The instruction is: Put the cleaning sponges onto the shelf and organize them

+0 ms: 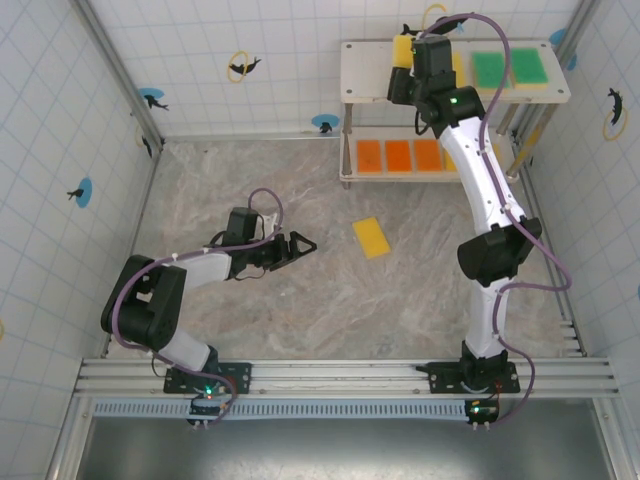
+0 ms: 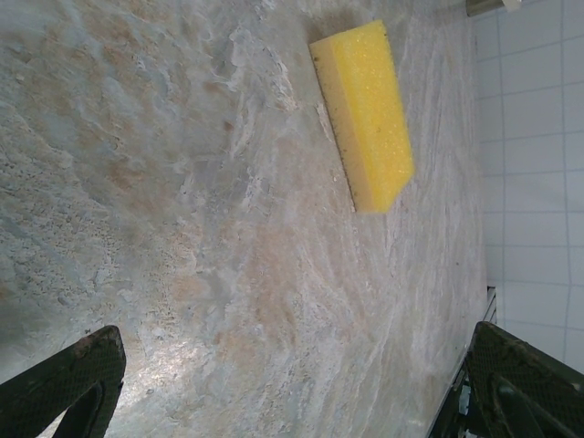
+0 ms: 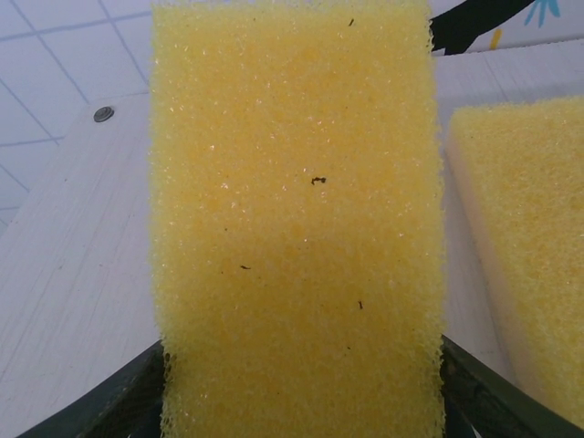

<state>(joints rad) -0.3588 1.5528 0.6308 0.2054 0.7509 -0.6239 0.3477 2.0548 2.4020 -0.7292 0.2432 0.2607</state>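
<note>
Just above upper board of pale two-tier shelf [image 1: 365, 70], holding yellow rectangular foam sponge [image 3: 297, 228] with right jaws. Nearer left arm: facing loose yellow foam block [image 2: 365, 109] on marbled tabletop [image 2: 182, 228], ahead of wide-apart left jaws, lengthwise lying roughly crosswise to them.

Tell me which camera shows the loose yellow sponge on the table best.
Left wrist: the yellow sponge is close, unobstructed, with its top face and one long side visible on the table. Top external shows the same sponge small, lying alone mid-table, apart from the shelf.
</note>
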